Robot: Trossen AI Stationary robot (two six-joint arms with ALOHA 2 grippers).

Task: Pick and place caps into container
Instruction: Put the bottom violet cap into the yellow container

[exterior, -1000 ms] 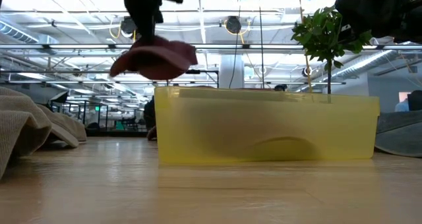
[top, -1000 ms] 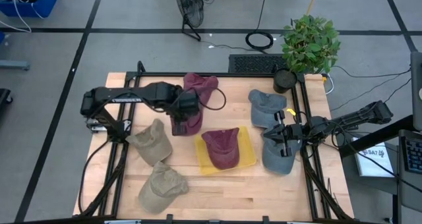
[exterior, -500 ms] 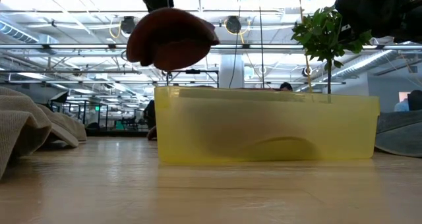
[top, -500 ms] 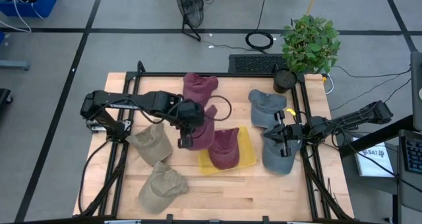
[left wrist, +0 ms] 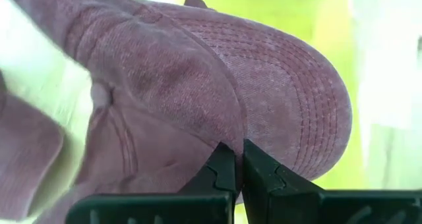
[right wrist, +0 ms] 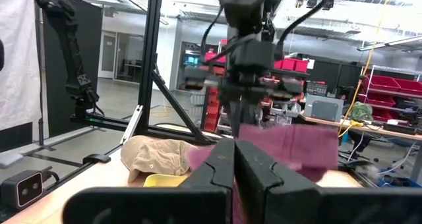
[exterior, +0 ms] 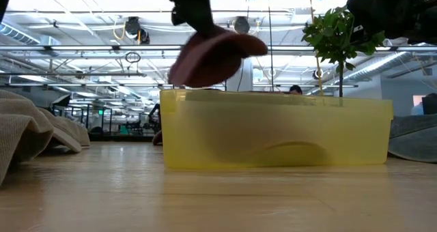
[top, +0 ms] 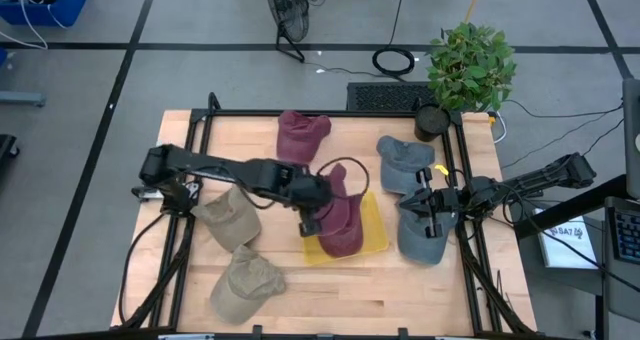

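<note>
Left gripper (top: 312,212) clenched on soft maroon fabric cap (top: 338,202), hanging over shallow yellow plastic tray (top: 377,232) mid-worktop. Lower past the rim before releasing. Right gripper (top: 428,212) closed, empty, right edge.

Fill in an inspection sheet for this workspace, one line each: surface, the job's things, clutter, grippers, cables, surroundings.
Surface: wooden table, black frame around it.
Job's things: yellow tray holds one maroon cap; a second maroon cap hangs over its edge. Another maroon cap, two grey-blue caps and two tan caps lie on the table.
Clutter: nothing seen.
Grippers: left gripper jaws shut on the second maroon cap; right gripper shut, over a grey-blue cap.
Cables: coiled cable on floor.
Surroundings: potted plant.
</note>
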